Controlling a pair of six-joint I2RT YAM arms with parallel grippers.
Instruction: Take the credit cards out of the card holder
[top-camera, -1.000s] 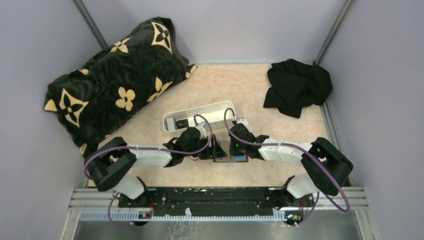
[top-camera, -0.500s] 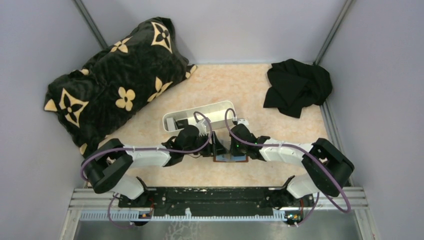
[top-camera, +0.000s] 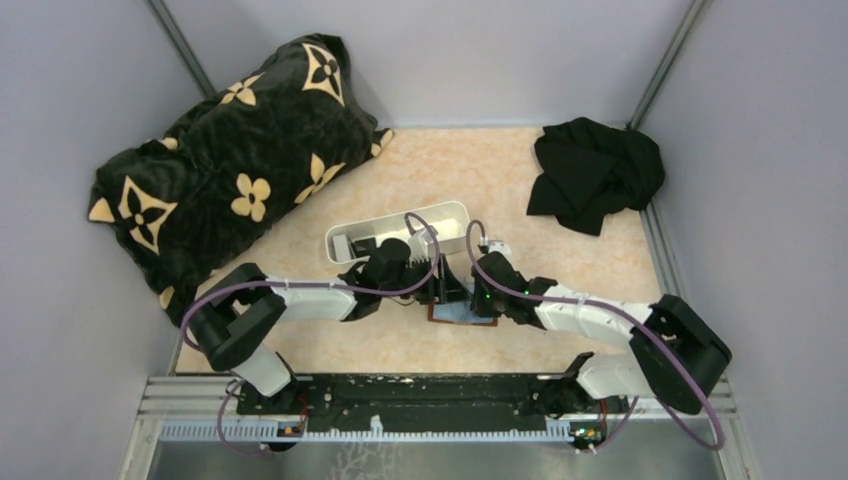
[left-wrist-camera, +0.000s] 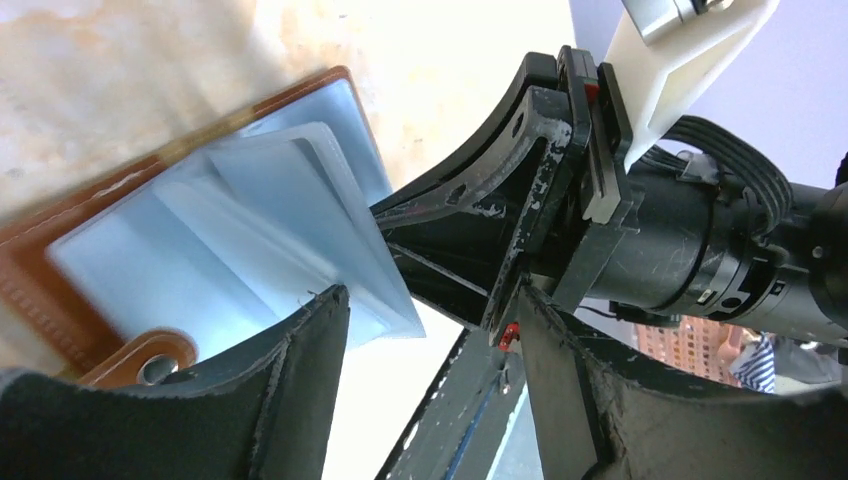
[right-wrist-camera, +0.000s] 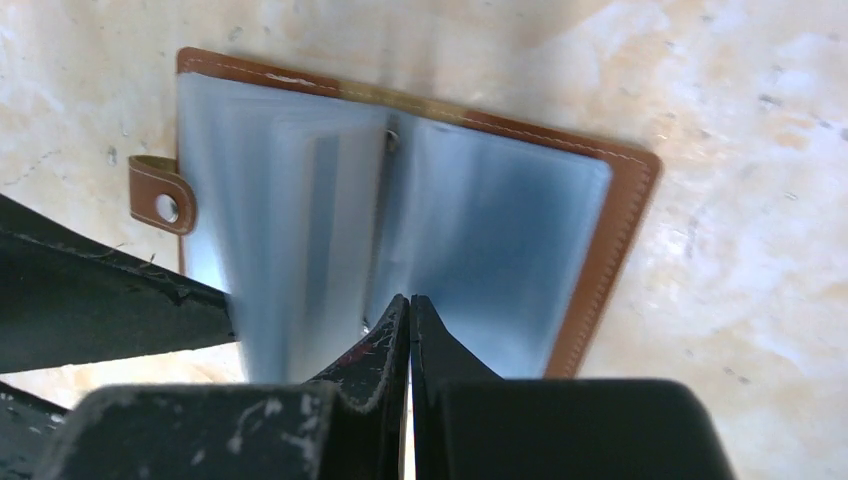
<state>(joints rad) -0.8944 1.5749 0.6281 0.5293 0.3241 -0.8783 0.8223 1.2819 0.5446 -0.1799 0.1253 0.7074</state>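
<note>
Card holder (top-camera: 462, 314): open flat on table (top-camera: 450, 170), blue-grey pockets up, brown edge showing, just in front of white tray (top-camera: 400, 222), between both grippers.
Left gripper (left-wrist-camera: 432, 300): released, jaws apart, one finger beside a lifted pocket leaf.
Right gripper (right-wrist-camera: 410, 305): clenched, empty, tips at the centre fold; contact with pockets unclear.
Cards: not distinguishable inside pockets.

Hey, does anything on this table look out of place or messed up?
Nothing spilled or broken. The card holder lies open on the table, its blue-grey sleeves fanned up rather than flat. The white tray sits at a slant, and a black cloth lies crumpled in the far right corner.
</note>
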